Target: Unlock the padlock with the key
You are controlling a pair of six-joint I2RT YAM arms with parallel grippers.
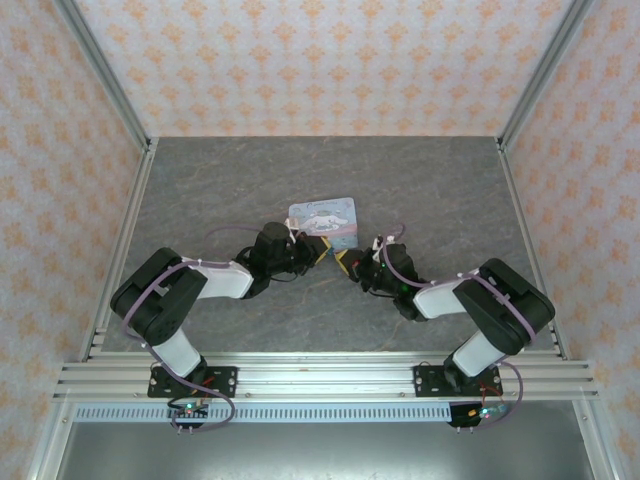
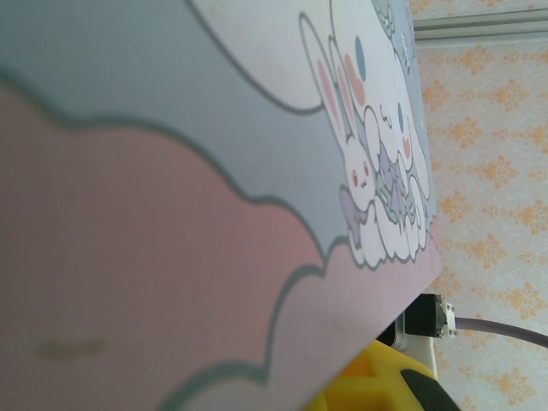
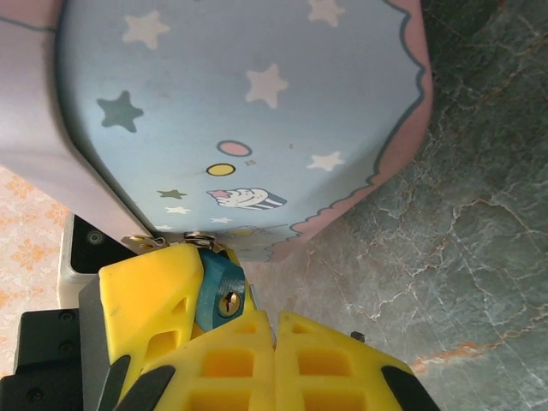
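A tiny teal-blue padlock [image 3: 214, 289] hangs at the near edge of a pastel blue tin [image 3: 257, 111] in the middle of the grey marbled table [image 3: 462, 214], caught between the two arms' yellow-tipped grippers. Its long axis runs from the tin's edge out toward the right arm. The shackle end is tucked against a small metal clasp [image 3: 195, 236] on the tin, and the bottom end faces near and to the right, straight at the right wrist camera. That exposed end carries a round brass keyhole [image 3: 229, 301] with a dark slot, set in a body of dull, deep teal with rounded corners. Only this end and one flank of the lock can be seen.

The left gripper [image 1: 318, 250], reaching in from the left, is clamped on the padlock. One blocky yellow finger [image 3: 150, 295] lies across the lock's left side and covers much of it, while the opposite finger is hidden behind.

The right gripper [image 3: 276, 342] sits just near and right of the keyhole, its two latticed yellow fingers pressed tightly together. Whether anything is pinched between them cannot be told, and the tips stand a little apart from the lock.

The tin, printed with white stars and a cartoon rabbit, lies just far of both grippers.
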